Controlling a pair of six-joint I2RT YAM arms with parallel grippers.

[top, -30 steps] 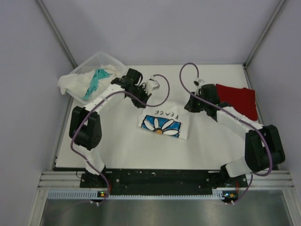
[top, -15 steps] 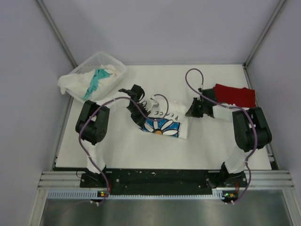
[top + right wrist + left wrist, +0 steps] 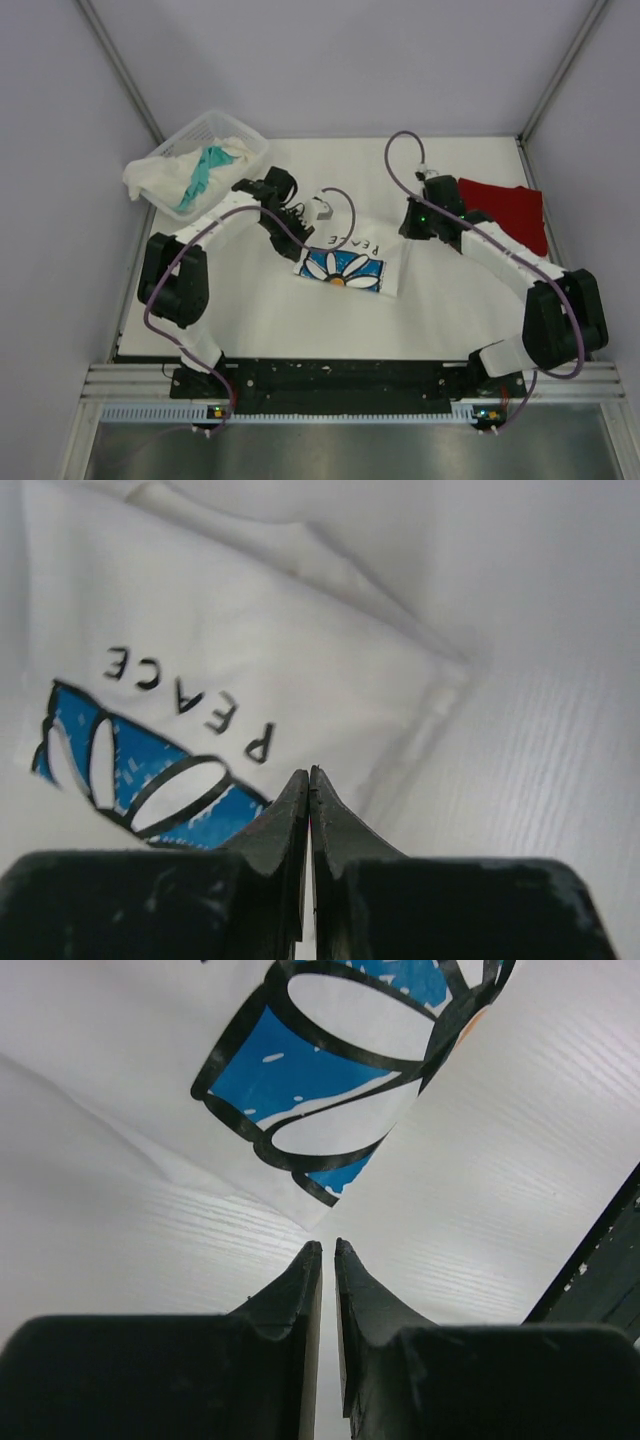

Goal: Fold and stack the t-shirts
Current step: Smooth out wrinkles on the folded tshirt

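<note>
The white t-shirt [image 3: 345, 262] with the blue flower print and PEACE lettering lies in the middle of the tabletop. It is folded into a compact rectangle, probably ready for stacking. From above, the red t-shirt [image 3: 505, 212] sits folded flat by the right edge, a likely base for the pile. A crumpled teal shirt [image 3: 205, 170] and limp white cloth fill the lattice basket [image 3: 245, 130] at the far left corner. The left gripper [image 3: 295, 213] hangs over the fold's far left side and the right gripper [image 3: 418, 222] just off its far right corner.

In the left wrist view, the black fingers [image 3: 290, 1295] leave only a hairline slit with nothing in it. They point at a crisp printed corner resting on the grained white tabletop.

In the right wrist view, the jaws are pressed together and grip nothing visible, above smooth cloth with a soft doubled edge.
</note>
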